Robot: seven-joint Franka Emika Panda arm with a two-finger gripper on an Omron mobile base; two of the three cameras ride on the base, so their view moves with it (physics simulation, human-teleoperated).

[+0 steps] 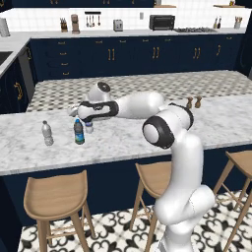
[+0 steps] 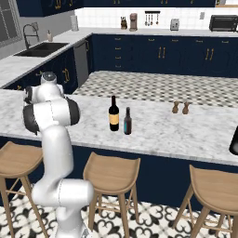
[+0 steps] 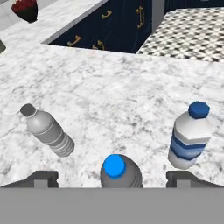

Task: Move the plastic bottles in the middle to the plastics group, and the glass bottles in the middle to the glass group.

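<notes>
Bottom centre of the hand view — the upright dark bottle (image 3: 118, 171) stands between the fingers (image 3: 43, 178), spread open, no longer gripping.

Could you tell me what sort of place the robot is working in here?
A simulated home kitchen, it seems: a marble island counter with wooden stools, navy cabinets, and a sink with faucet.

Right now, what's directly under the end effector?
The dark bottle with the blue cap stands upright between the open end effector fingers, on the marble counter. Its lower body and label are cut off in the hand view.
</notes>
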